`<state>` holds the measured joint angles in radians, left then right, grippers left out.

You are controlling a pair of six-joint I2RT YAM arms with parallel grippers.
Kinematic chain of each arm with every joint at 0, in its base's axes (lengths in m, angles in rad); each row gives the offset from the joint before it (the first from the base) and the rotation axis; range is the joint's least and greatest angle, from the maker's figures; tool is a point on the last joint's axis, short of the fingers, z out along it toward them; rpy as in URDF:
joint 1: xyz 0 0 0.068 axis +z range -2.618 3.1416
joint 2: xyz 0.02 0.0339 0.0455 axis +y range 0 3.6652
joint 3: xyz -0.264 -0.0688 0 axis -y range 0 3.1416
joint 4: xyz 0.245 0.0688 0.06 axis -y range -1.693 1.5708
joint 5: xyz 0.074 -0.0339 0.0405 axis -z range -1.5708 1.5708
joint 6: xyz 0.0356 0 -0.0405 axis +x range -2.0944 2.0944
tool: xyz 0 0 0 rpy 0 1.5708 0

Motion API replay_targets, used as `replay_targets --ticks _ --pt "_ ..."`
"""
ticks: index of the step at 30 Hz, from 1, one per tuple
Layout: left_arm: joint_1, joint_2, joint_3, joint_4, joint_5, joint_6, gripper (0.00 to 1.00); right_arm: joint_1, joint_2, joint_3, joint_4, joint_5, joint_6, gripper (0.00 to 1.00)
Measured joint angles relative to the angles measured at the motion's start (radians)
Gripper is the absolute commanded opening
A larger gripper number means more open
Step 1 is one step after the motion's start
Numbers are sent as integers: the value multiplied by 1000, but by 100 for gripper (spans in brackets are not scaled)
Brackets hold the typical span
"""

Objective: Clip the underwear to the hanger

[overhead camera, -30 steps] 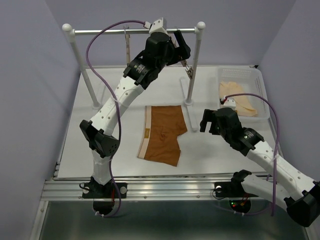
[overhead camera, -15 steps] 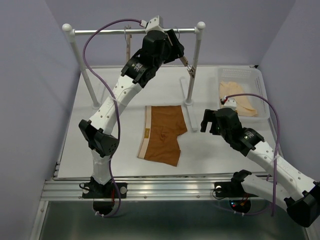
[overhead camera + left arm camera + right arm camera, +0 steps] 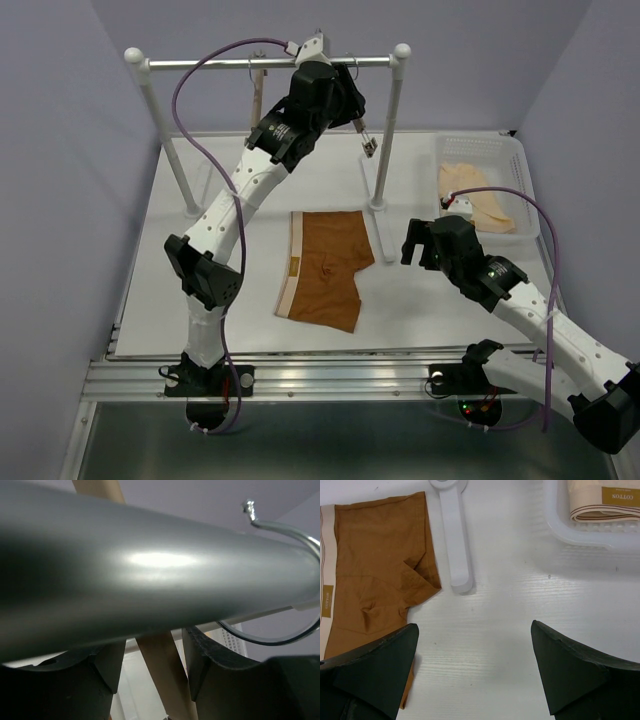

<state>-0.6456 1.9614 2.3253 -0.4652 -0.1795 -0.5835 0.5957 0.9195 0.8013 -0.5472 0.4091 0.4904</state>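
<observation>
Overhead, left gripper (image 3: 150,670) loosely astride the hanger (image 3: 362,135) — gap showing, right gripper (image 3: 475,670) wide, underwear (image 3: 325,265) flat.

underwear (image 3: 325,270) on table (image 3: 330,180) | hanger (image 3: 365,140) on rail (image 3: 200,63) behind | basket (image 3: 478,138) right

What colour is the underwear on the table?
Rust-orange underwear with a pale tan waistband, clearest in the right wrist view.

Blurred rail (image 3: 150,575) masks most of hanger (image 3: 165,675); hook (image 3: 280,526) clipped at right edge. Right wrist view crops underwear (image 3: 375,565) at left.
</observation>
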Motion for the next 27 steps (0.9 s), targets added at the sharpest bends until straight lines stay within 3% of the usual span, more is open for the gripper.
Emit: replay_targets --ticks 8,11,24,27 --pt "0 3 1 -18 8 7 40 0 0 0 0 1 0 100" --pt "0 3 1 -19 15 12 29 0 0 0 0 1 0 100" --pt "0 2 11 -11 40 30 13 0 18 0 0 2 1 100" --pt "0 -3 11 -14 32 38 3 0 24 0 -1 2 1 100"
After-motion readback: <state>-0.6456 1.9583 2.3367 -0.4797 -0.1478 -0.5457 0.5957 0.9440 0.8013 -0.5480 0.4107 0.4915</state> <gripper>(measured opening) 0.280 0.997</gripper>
